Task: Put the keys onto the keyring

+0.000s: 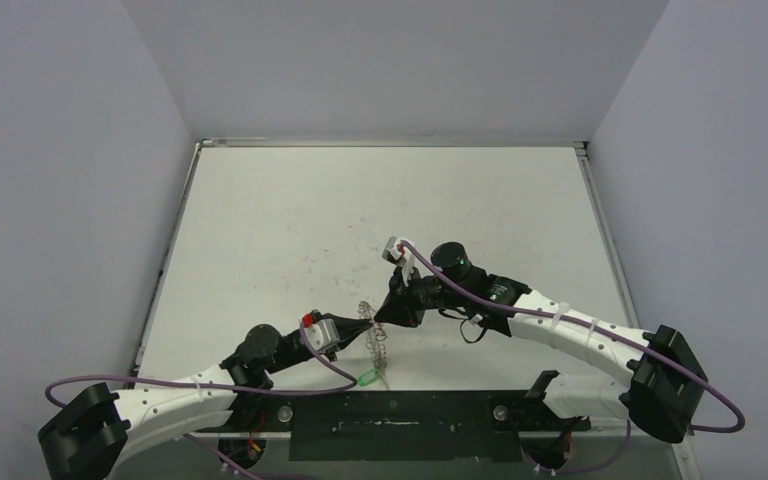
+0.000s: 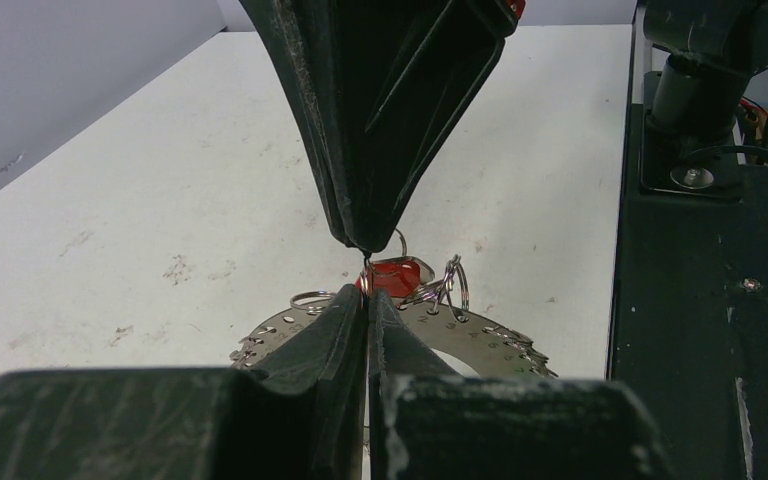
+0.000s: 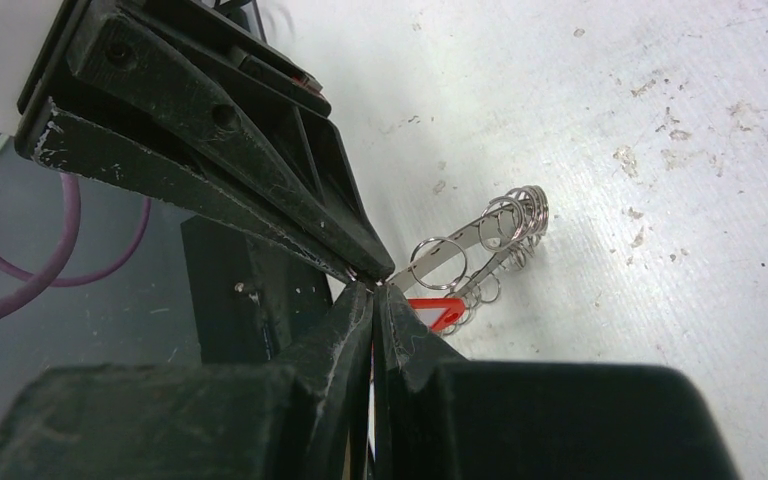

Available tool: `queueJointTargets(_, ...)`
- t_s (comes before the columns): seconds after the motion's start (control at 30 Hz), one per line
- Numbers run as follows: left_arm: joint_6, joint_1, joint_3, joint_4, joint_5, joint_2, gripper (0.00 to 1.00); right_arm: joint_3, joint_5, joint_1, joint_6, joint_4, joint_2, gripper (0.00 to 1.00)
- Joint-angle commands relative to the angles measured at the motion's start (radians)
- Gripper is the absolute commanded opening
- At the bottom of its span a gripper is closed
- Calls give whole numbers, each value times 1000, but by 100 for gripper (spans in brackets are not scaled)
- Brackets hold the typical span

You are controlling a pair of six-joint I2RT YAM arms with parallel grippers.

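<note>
The keyring [image 1: 378, 345] stands on edge between my two arms, a flat silver ring [image 2: 490, 340] fringed with small wire loops [image 3: 465, 243]. The red-tagged key [image 2: 397, 276] hangs right behind the fingertips [image 3: 436, 312]. The green-tagged key [image 1: 365, 378] is at the ring's low end. My left gripper [image 2: 368, 296] and right gripper [image 3: 375, 291] are both shut, tip to tip [image 1: 373, 320], with a thin wire pinched where they meet. What exactly each pinches is hidden by the pads.
A black base plate [image 1: 390, 425] runs along the near edge just in front of the ring [image 2: 700, 300]. The white table [image 1: 360, 220] is scuffed and enclosed by grey walls on three sides.
</note>
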Motion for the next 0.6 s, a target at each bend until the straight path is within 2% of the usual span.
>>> queueJointTargets(0.0, -15, -3, 53, 61, 3, -13, 0, 18, 42, 6, -9, 36, -14, 0)
queueJointTargets(0.57, -14, -3, 50, 64, -2, -9, 0, -34, 47, 5, 22, 100, -5, 0)
